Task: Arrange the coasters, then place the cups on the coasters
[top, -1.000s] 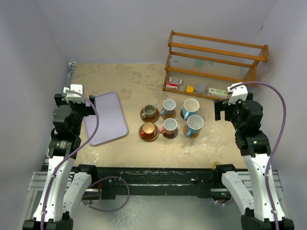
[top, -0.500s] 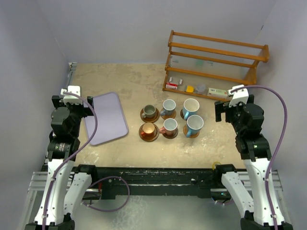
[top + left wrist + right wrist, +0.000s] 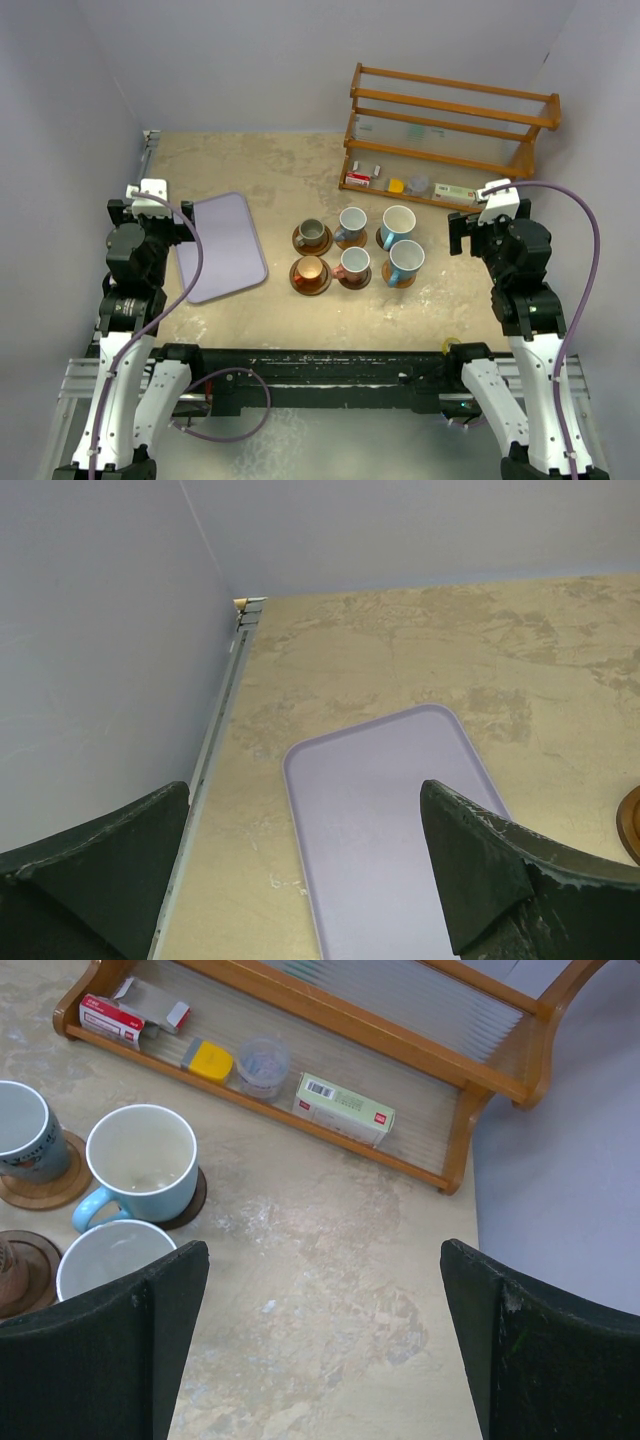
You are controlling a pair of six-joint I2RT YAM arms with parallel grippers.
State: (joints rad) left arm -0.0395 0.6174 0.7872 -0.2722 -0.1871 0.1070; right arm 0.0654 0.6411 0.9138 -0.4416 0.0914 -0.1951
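Note:
Six cups stand on six round wooden coasters in two rows of three at mid-table. The far row is a grey-green cup (image 3: 312, 233), a pale blue cup (image 3: 351, 222) and a large light-blue cup (image 3: 398, 224). The near row is a copper cup (image 3: 310, 271), a pink cup (image 3: 354, 264) and a large light-blue cup (image 3: 406, 260). In the right wrist view a coaster (image 3: 40, 1192) rims the pale blue cup (image 3: 20, 1130). A dark coaster (image 3: 195, 1200) shows under the far large light-blue cup (image 3: 140, 1160). My left gripper (image 3: 150, 215) (image 3: 305, 785) hangs open over the tray's left edge. My right gripper (image 3: 487, 222) (image 3: 325, 1245) is open over bare table, right of the cups.
A lavender tray (image 3: 222, 245) (image 3: 390, 810) lies left of the cups. A wooden rack (image 3: 450, 130) (image 3: 400, 1020) stands at the back right with small boxes, a yellow item (image 3: 211, 1060) and a clear pot on its lowest shelf. Walls close in on the left, back and right.
Both arms drew slightly outward from the cups, the left to the left, the right to the right. Both grippers stayed open and the cups did not move.

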